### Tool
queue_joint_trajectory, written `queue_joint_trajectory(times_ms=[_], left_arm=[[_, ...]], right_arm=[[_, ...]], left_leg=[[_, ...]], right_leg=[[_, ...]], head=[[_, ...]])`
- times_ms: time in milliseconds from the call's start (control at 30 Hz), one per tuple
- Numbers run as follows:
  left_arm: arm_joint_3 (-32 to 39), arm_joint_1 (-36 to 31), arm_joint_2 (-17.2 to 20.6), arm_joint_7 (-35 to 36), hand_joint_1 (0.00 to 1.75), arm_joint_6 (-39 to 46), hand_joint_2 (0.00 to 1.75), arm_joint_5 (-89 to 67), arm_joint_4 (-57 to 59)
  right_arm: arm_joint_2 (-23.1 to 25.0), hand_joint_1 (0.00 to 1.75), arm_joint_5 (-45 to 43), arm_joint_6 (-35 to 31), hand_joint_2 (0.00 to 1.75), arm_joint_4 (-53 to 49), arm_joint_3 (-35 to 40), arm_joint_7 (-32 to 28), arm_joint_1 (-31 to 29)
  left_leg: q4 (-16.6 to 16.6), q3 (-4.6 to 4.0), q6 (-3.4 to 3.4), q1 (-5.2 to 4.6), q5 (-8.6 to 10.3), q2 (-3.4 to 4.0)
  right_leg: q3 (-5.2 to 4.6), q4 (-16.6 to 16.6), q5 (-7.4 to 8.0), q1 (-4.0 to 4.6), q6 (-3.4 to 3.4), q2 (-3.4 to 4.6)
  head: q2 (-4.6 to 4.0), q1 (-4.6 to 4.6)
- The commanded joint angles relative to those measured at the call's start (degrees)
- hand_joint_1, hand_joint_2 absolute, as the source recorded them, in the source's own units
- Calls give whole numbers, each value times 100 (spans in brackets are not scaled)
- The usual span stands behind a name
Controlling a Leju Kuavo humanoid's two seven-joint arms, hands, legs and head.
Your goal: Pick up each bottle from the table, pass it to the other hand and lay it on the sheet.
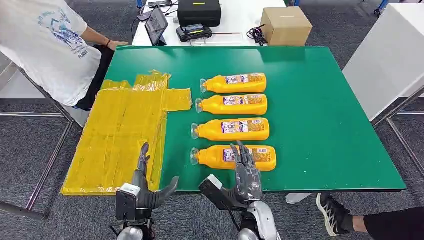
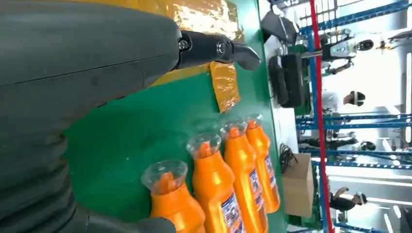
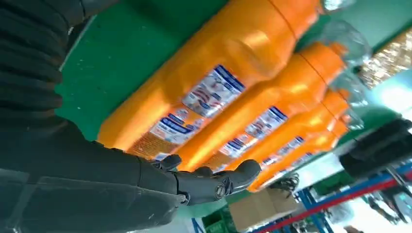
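On the green desk (image 1: 320,100) four orange bottles lie side by side, caps toward the yellow sheet (image 1: 120,135) just beside them. Over the nearest bottle (image 1: 215,157) the right hand (image 1: 247,172) hovers with fingers extended, holding nothing; whether it touches the label I cannot tell. Near the sheet's edge the left hand (image 1: 145,187) is spread and empty. Full, smooth and probably slippery, the bottle looks fairly heavy; gripping around its middle seems safest.
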Motion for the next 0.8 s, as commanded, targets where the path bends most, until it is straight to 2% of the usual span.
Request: queue_joint_trajectory(times_ms=[33, 333, 533, 800], left_arm=[[84, -172, -25, 52, 0, -52, 175, -6, 541], [86, -173, -18, 75, 0, -73, 175, -20, 537], [180, -208, -40, 77, 0, -116, 175, -36, 665], [110, -277, -24, -9, 0, -57, 175, -207, 764]], right_arm=[[-298, 0, 305, 243, 175, 469, 91, 308, -313], [-342, 0, 466, 302, 175, 435, 141, 401, -332], [-550, 0, 908, 529, 175, 280, 331, 643, -603], [-581, 0, 965, 625, 175, 354, 475, 642, -871]], left_leg=[[-8, 22, -5, 2, -5, 3], [-7, 27, -6, 4, -8, 5], [-5, 36, -7, 7, -12, 10], [-4, 15, -3, 3, -3, 6]], right_leg=[[22, -9, -4, 3, -7, 0], [27, -9, -6, 5, -9, 2], [36, -9, -8, 8, -12, 6], [14, -5, -1, 4, -7, 3]], head=[[0, 0], [0, 2], [0, 2], [0, 0]])
